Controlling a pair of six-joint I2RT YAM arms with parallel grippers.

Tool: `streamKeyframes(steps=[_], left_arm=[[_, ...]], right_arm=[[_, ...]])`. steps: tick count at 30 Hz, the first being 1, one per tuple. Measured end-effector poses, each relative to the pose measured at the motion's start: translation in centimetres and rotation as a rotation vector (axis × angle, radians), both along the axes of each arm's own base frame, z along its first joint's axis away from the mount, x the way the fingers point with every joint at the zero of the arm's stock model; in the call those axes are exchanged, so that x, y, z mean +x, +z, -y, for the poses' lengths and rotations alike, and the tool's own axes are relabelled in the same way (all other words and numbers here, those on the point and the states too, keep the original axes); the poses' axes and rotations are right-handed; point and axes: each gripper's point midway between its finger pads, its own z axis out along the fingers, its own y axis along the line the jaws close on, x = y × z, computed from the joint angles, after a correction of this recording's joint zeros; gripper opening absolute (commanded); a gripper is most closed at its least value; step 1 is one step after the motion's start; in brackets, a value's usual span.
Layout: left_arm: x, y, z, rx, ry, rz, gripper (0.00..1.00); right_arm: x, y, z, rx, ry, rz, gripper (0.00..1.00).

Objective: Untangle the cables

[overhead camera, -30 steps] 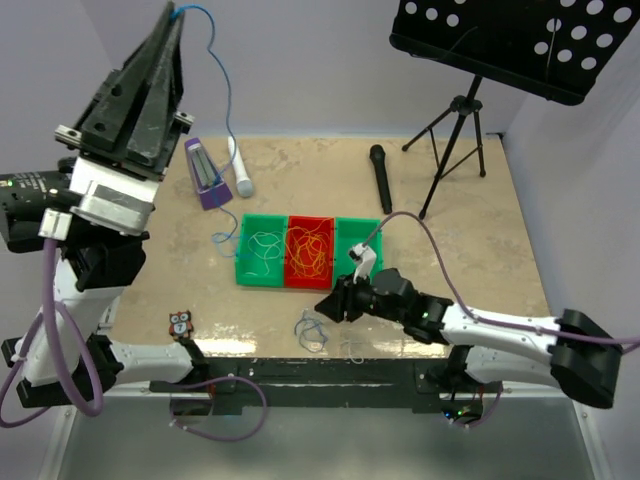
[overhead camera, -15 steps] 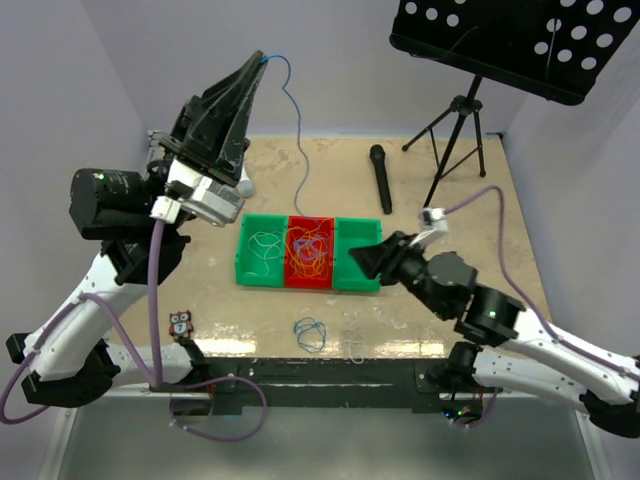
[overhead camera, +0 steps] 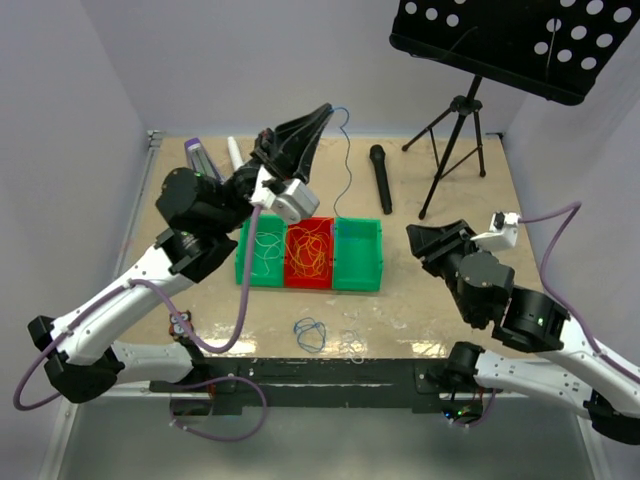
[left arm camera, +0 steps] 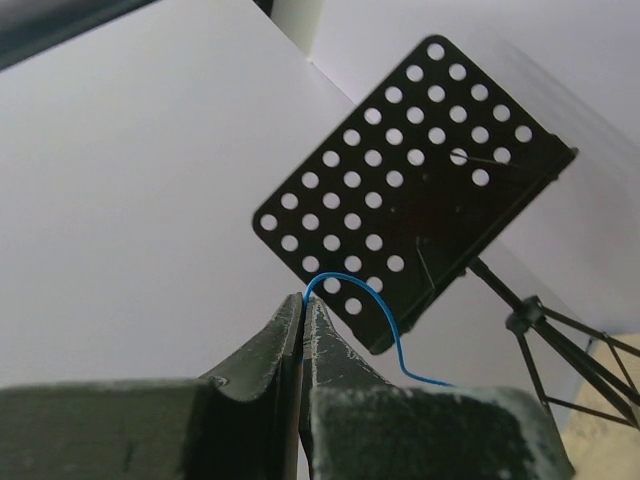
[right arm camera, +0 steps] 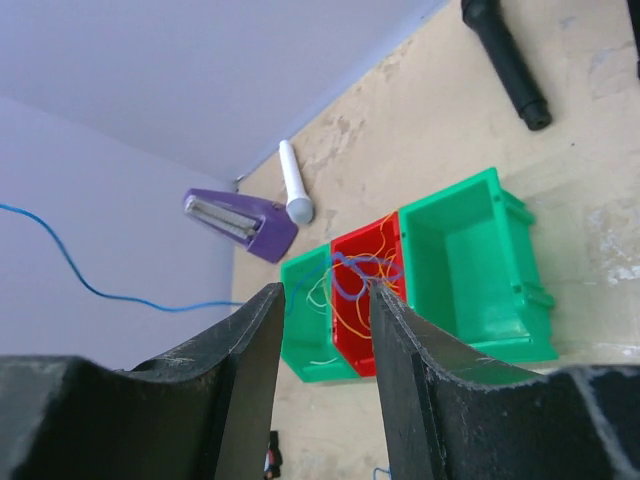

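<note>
My left gripper [overhead camera: 326, 108] is raised above the back of the table and shut on one end of a thin blue cable [overhead camera: 347, 165]. That cable hangs down toward the bins. In the left wrist view the fingertips [left arm camera: 302, 300] pinch the blue cable [left arm camera: 385, 312], which arcs off to the right. My right gripper [overhead camera: 418, 240] stands open to the right of the bins, nothing between its fingers [right arm camera: 325, 292]. Orange-yellow cables [overhead camera: 310, 250] lie in the red bin [overhead camera: 309, 283]. White cables [overhead camera: 265, 247] lie in the left green bin [overhead camera: 241, 262]. A small blue tangle [overhead camera: 310, 333] lies near the front edge.
The right green bin [overhead camera: 358, 282] holds nothing visible. A black microphone [overhead camera: 381, 178], a white microphone [overhead camera: 232, 150] and a purple device [overhead camera: 200, 158] lie at the back. A music stand tripod [overhead camera: 455, 140] stands at the back right. A small owl figure [overhead camera: 180, 322] sits front left.
My left arm has swung down and to the right, carrying the blue cable over the bins. My right arm has pulled back from the front tangle to the right, its jaws about as wide as before.
</note>
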Motion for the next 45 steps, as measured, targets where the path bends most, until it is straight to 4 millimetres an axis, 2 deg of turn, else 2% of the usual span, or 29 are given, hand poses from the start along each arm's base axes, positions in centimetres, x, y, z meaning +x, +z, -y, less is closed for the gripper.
streamKeyframes(steps=[7, 10, 13, 30, 36, 43, 45], left_arm=[[3.0, -5.9, 3.2, 0.09, 0.015, -0.091, 0.0], [3.7, -7.5, 4.0, 0.112, 0.018, -0.115, 0.0], [4.0, -8.1, 4.4, 0.116, 0.012, -0.132, 0.0], [3.4, -7.7, 4.7, 0.107, -0.028, -0.128, 0.0], [2.3, -6.3, 4.2, 0.122, -0.029, -0.038, 0.0], [0.4, -2.9, 2.3, 0.082, 0.008, 0.121, 0.0], [0.2, -2.5, 2.1, 0.077, 0.013, 0.141, 0.0]], right_arm=[[-0.2, -0.3, 1.8, 0.002, -0.06, -0.005, 0.44], [-0.2, -0.3, 2.2, 0.008, -0.072, -0.005, 0.44], [-0.2, -0.4, 2.4, 0.003, -0.079, -0.007, 0.43], [-0.5, -1.1, 3.0, -0.013, -0.087, -0.016, 0.43], [-0.4, -1.6, 2.9, -0.024, -0.087, -0.022, 0.43], [-0.3, -1.7, 2.8, -0.021, -0.086, -0.018, 0.44], [-0.3, -1.9, 2.7, -0.027, -0.085, -0.021, 0.43]])
